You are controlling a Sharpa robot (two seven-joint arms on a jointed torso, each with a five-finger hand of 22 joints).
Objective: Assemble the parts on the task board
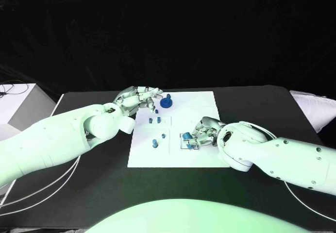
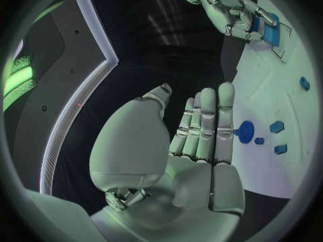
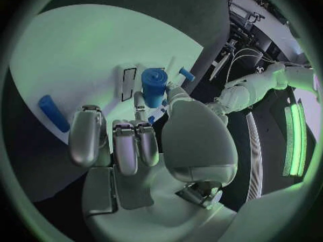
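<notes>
The task board (image 1: 178, 155) lies in the middle of the black table (image 1: 259, 102), and both robot hands work over it. The right robot hand (image 1: 199, 135) sits at the board's right edge with its fingers closed on a blue cylinder part (image 3: 153, 86), held over a small outlined slot there. The left robot hand (image 1: 140, 99) reaches to the board's far left corner; in the left wrist view its fingers (image 2: 205, 126) are straight and together with nothing between them, so it looks released, just beside the round blue knob part (image 1: 166, 102).

Risks, as I judge them:
- The cylinder could tilt in the right robot hand's grip and jam or miss its seat, since the fingers hide much of the slot.
- The board is a loose-looking plate; a sideways push from either robot hand could slide it and shift the other parts.
- The left robot hand's fingers are close enough to the knob to knock it over.

Count, from the head view: 1 board, 2 robot hands, 1 round knob, about 5 small blue pieces (image 1: 155, 142) standing on the board's left part, and 1 cylinder in the right robot hand. The cluster at the right robot hand is too crowded to count surely.
</notes>
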